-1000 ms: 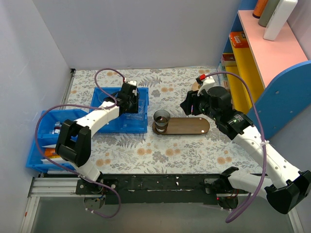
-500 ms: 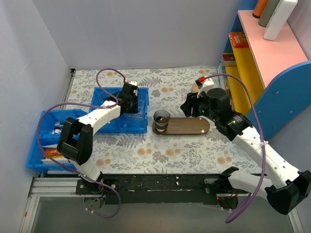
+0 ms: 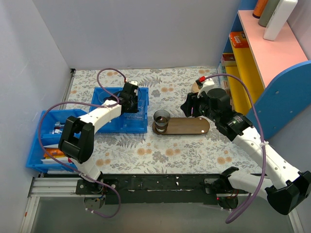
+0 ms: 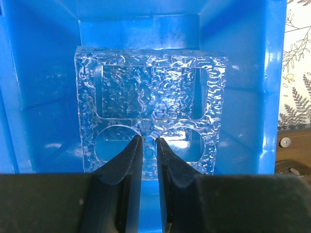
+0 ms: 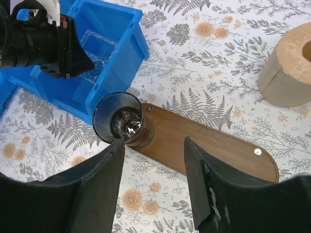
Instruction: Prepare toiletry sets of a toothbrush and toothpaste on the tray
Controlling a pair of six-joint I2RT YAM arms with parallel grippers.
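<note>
The dark brown wooden tray [image 3: 190, 127] lies mid-table, with a dark glossy cup [image 3: 161, 118] on its left end. In the right wrist view the tray [image 5: 214, 148] and the cup [image 5: 118, 119] sit below my open, empty right gripper [image 5: 154, 141], which hovers over the tray's right part [image 3: 190, 105]. My left gripper [image 4: 149, 139] is inside a blue bin [image 4: 243, 73], its jaws closed on the narrow web between two round holes of a clear textured plastic holder [image 4: 150, 82]. No toothbrush or yellow-gold toothpaste shows.
The blue bin [image 3: 111, 124] stands left of the tray. A second blue bin [image 3: 41, 141] at the far left holds an orange tube and white items. A toilet-paper roll [image 5: 286, 73] stands beyond the tray. A shelf unit [image 3: 252, 53] is on the right.
My left gripper has edged slightly farther into the blue bin. My right gripper has shifted very little above the tray.
</note>
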